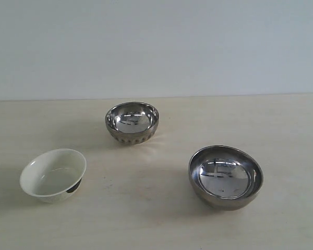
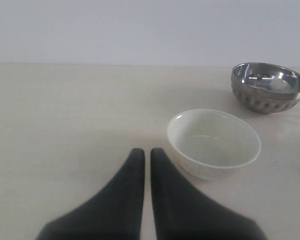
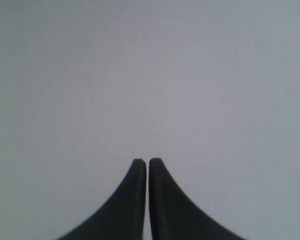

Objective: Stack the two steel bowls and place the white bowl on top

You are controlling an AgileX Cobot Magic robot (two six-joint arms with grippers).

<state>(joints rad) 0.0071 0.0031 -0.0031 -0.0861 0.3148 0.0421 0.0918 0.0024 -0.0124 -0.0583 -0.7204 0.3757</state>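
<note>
The smaller ribbed steel bowl [image 1: 132, 122] stands upright at the back middle of the table. The wider smooth steel bowl [image 1: 225, 176] sits front right, apart from it. The white bowl [image 1: 53, 174] stands upright at the front left, its dark mark facing the front. In the left wrist view my left gripper [image 2: 147, 152] is shut and empty, just short of the white bowl [image 2: 213, 142], with the ribbed steel bowl [image 2: 268, 87] beyond. My right gripper [image 3: 147, 162] is shut, empty, facing only a blank wall. Neither gripper shows in the exterior view.
The pale wooden table [image 1: 161, 224] runs back to a plain light wall [image 1: 156, 47]. Nothing else stands on it besides the three bowls.
</note>
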